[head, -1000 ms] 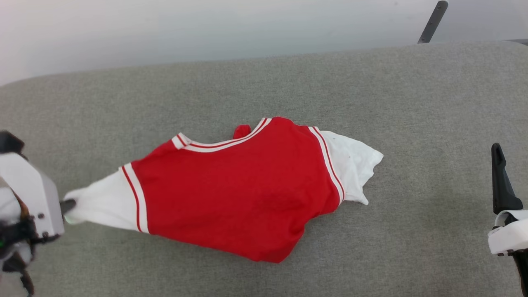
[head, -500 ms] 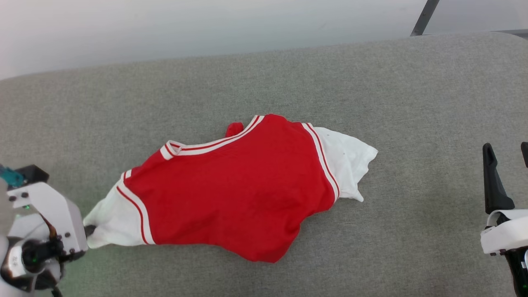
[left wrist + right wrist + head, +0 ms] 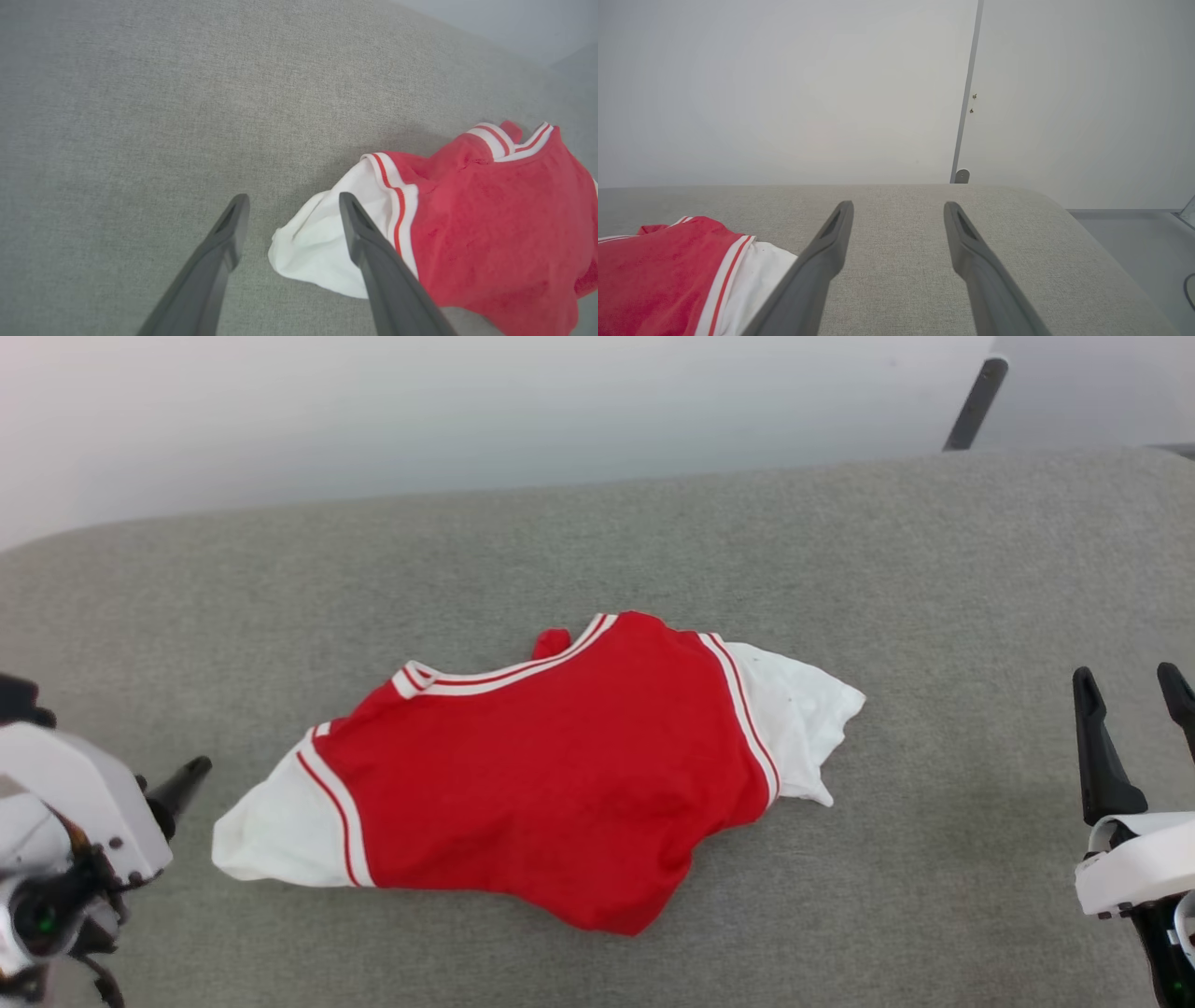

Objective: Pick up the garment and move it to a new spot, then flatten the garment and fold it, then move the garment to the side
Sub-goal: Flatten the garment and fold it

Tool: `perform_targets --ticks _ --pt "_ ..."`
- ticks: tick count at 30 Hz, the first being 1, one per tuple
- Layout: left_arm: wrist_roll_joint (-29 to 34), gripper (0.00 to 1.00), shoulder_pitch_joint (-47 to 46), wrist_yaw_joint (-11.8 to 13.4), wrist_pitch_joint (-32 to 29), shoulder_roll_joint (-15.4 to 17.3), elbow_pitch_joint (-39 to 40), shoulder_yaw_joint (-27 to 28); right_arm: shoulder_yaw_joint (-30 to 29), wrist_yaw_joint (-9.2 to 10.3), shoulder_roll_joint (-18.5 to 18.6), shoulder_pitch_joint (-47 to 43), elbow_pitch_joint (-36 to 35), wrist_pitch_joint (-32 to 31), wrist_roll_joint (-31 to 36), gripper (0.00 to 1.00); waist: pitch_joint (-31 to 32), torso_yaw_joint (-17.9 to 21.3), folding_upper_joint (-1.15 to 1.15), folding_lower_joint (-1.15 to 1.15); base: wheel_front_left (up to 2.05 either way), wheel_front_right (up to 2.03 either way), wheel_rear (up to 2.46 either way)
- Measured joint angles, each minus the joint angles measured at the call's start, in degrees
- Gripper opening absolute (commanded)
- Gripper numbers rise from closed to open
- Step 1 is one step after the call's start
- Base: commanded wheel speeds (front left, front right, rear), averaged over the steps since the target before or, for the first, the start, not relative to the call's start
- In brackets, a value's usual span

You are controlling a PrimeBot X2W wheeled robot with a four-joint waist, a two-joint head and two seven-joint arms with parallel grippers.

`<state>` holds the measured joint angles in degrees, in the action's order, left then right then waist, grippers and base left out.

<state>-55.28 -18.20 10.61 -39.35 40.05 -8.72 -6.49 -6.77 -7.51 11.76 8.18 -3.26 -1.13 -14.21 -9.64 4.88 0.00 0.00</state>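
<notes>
The garment (image 3: 541, 784) is a red jersey with white short sleeves and red-white striped trim, lying crumpled on the grey padded surface (image 3: 597, 541). Its left white sleeve (image 3: 266, 826) rests on the surface, just right of my left gripper (image 3: 187, 782), which touches no cloth. In the left wrist view the left gripper (image 3: 293, 200) stands open, with the sleeve (image 3: 313, 242) beside and partly behind its right finger (image 3: 373, 261). My right gripper (image 3: 1128, 677) hangs open well right of the garment, its fingers (image 3: 822, 261) spread over bare surface. The garment (image 3: 658, 275) shows at that view's lower left.
The grey surface ends at a far edge against a pale wall (image 3: 467, 411). A dark slanted pole (image 3: 971, 401) stands at the upper right. In the right wrist view the surface rounds off at its right end (image 3: 1064, 210), with floor (image 3: 1134, 233) beyond.
My left gripper has opened and let go of the white sleeve, which now lies on the surface. The gripper has stayed in about the same place. The head view has shifted slightly.
</notes>
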Motion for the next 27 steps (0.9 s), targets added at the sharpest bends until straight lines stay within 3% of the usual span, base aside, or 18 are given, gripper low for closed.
perform_targets --ticks 12,22,27 --pt "4.39 1.0 12.95 -0.56 19.95 -4.37 9.16 4.63 2.22 -0.01 1.29 -0.35 0.44 -1.53 -1.45 1.0 2.45 -2.42 0.0 0.0 0.0 0.0 0.0" --pt "7.22 1.0 22.64 -4.72 34.11 -8.12 11.56 5.89 2.14 0.0 1.57 -2.03 0.05 -1.66 -1.77 1.0 4.91 -4.89 0.0 0.0 0.0 0.0 0.0" --pt "8.15 1.0 23.05 -5.76 35.33 -8.23 11.52 5.1 1.76 -0.01 1.57 -2.4 -0.32 -1.38 -1.75 1.0 5.69 -5.86 0.0 0.0 0.0 0.0 0.0"
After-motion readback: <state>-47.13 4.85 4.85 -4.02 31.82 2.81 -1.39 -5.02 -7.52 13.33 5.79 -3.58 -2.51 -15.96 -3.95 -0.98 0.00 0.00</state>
